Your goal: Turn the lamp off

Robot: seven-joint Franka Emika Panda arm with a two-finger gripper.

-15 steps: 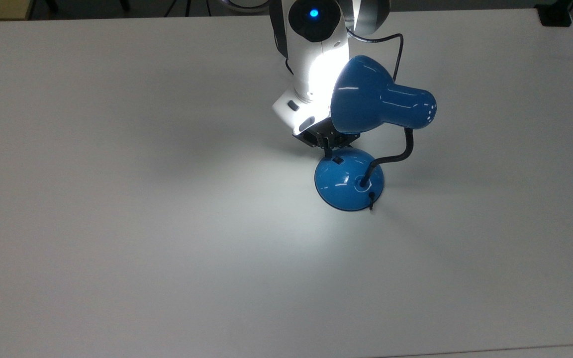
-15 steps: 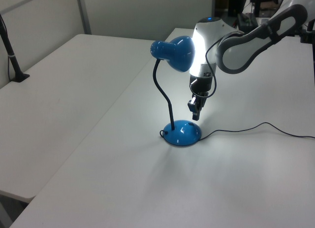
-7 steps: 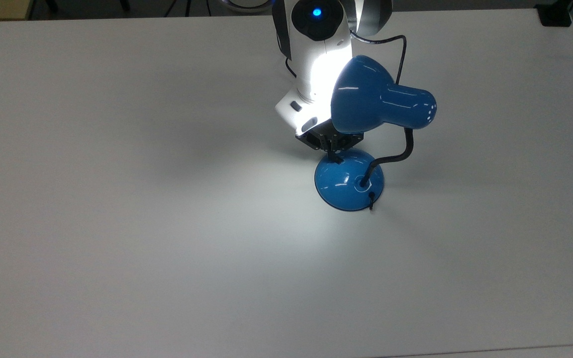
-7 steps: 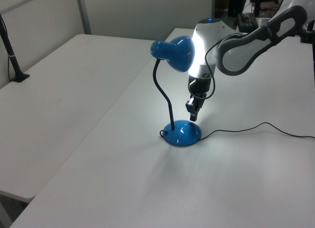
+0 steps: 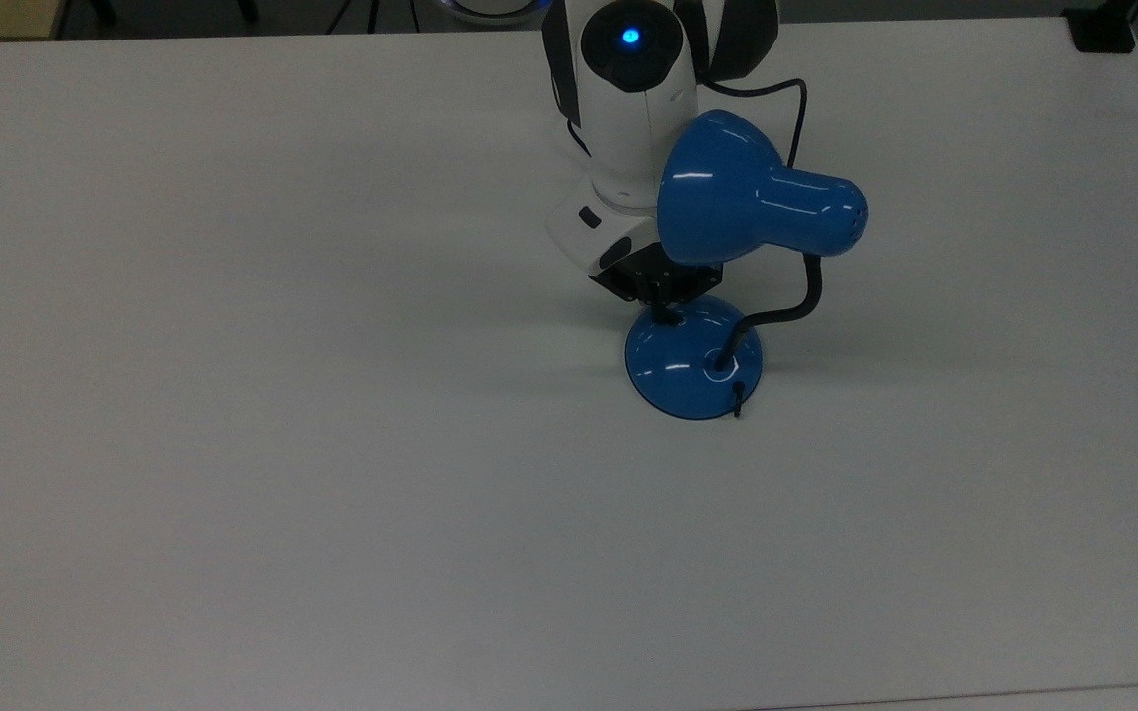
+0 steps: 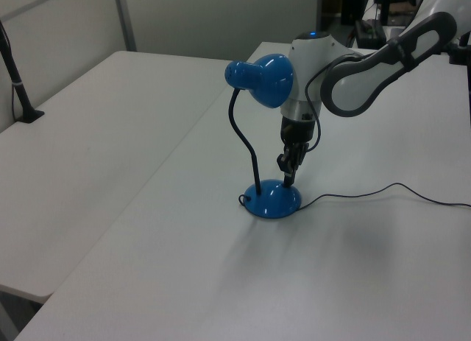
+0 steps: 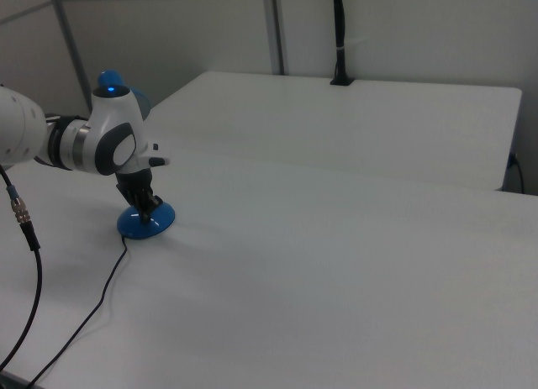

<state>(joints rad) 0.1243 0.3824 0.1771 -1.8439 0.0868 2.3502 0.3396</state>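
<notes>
Standing on the smooth matte white counter (image 5: 233, 444), right of centre in the top view, is one glossy blue desk lamp (image 5: 717, 296) with a bell-shaped shade. Nearest in the top view is its round domed blue base (image 5: 692, 357), smooth and shiny with small highlights, resting flat on the counter. A short dark stub of cord (image 5: 737, 399) leaves the base's near edge in the top view; in the left view a thin dark cord (image 6: 383, 190) trails from the base across the counter toward the left view's right. From a socket on the dome one black flexible gooseneck (image 5: 786, 308) rises and curves up to the shade (image 5: 727, 193), whose wide mouth faces the top view's left. The shade casts no bright pool on the counter; the surface below is evenly grey.

Just beyond the base's far side, the black two-finger gripper (image 5: 666, 314) points down, its tips touching the dome's upper far slope, where the switch would sit; the switch itself is covered. The fingers (image 6: 287, 170) look drawn narrowly together, nothing held between them. In the left view the gripper hangs near vertical under the shade.

Farther still, the single white and grey robot arm (image 5: 628, 109) reaches in from the counter's far edge, wrist bent downward, a blue indicator light (image 5: 631, 37) glowing on top. In the right view the arm (image 7: 92, 141) enters from the right view's left over the base (image 7: 145, 223).
</notes>
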